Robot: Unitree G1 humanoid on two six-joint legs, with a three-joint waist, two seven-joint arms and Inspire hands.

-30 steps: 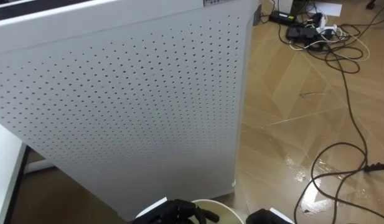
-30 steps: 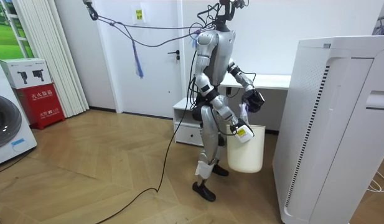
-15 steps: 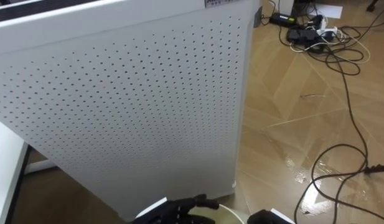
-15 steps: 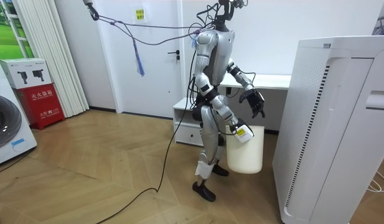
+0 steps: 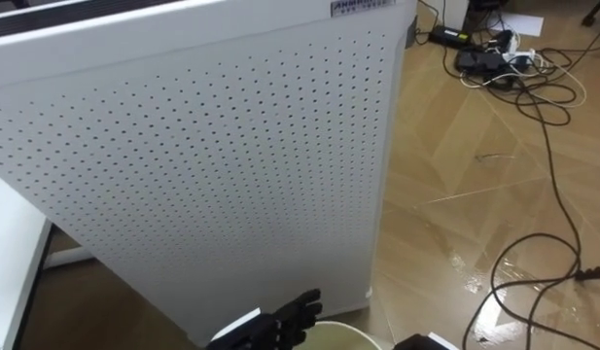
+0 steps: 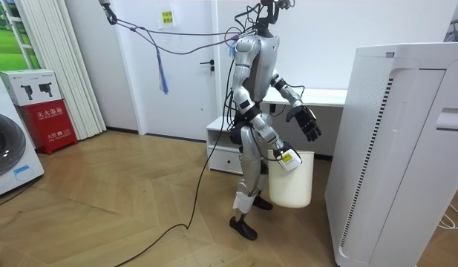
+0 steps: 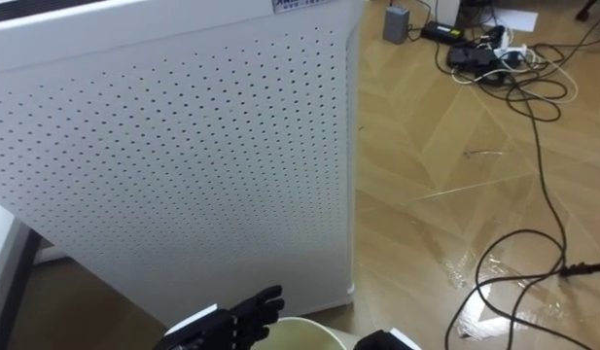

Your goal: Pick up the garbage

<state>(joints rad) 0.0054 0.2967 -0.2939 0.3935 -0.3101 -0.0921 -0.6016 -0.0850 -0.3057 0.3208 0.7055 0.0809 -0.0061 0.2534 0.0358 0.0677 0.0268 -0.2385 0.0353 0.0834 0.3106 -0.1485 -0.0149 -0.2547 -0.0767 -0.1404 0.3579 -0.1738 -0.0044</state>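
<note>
My left hand is open, its fingers straight, just above the rim of a white bin at the bottom of the eye views. In the room view the left hand is held out at waist height over the bin. My right hand sits at the bin's rim and grips it at hip height; a dark part of the right hand shows at the lower edge. I see no garbage in either hand or on the floor. The inside of the bin is hidden.
A tall white perforated appliance stands close in front of me. Loose cables and a power strip lie on the wooden floor to the right, and a black cable runs nearer. A low white cabinet is behind me.
My left hand has gone from curled to straight fingers over the bin and stayed at about the same height. The eye views have shifted slightly.
</note>
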